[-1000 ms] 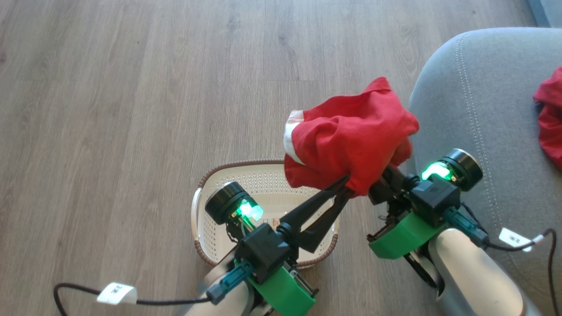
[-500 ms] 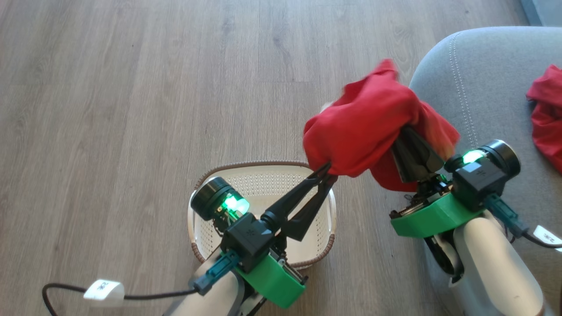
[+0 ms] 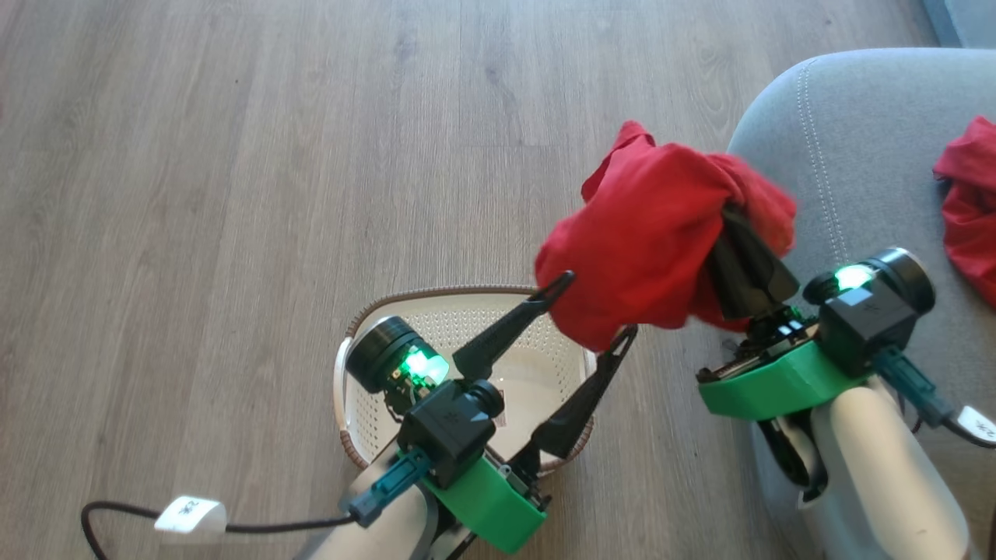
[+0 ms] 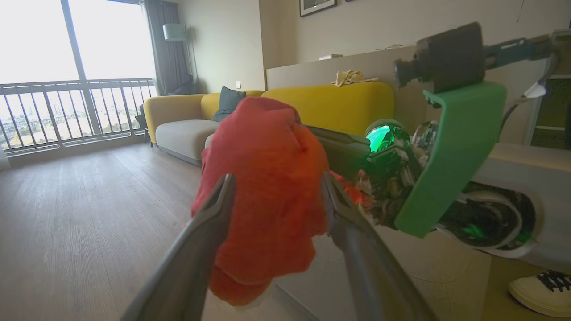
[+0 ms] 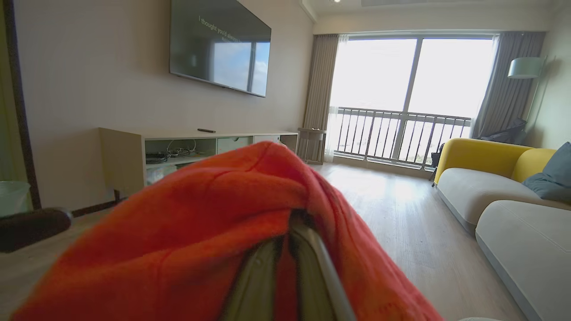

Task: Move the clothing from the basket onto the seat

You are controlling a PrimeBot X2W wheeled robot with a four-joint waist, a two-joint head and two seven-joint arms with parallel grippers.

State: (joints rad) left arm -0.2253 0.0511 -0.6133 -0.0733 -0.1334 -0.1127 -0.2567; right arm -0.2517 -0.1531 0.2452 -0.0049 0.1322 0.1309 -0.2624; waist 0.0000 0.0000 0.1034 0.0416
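Now, head view, grip: the right pincer [image 3: 739, 249] is clamped on the bunched red garment [image 3: 654, 241], its fingers buried in the cloth. The left pincer [image 3: 601, 307] stands wide, with its tips either side of the cloth's lower edge.
Head view, places: the garment hangs in the air between the basket [image 3: 467, 327] and the seat [image 3: 856, 140], just beside the seat's rounded corner. A second red garment [image 3: 969, 194] lies on the seat.
Head view, doing it well: the carry to the seat looks like the step in hand. Draw the wide pincer away without snagging the hem. Lift the hanging cloth over the cushion edge and let go well inside the stitching, since at the corner it could slide to the wooden floor [image 3: 233, 194].
Left wrist view, grip: the spread fingers frame the garment; I cannot tell whether they touch it.
Left wrist view, room: a yellow-backed sofa [image 4: 330, 102], a balcony window and a white shoe [image 4: 539, 292].
Right wrist view, grip: the fingers sit close together, pinching cloth that drapes over them.
Right wrist view, room: a wall screen [image 5: 218, 53], a low cabinet [image 5: 134, 151] and curtains.
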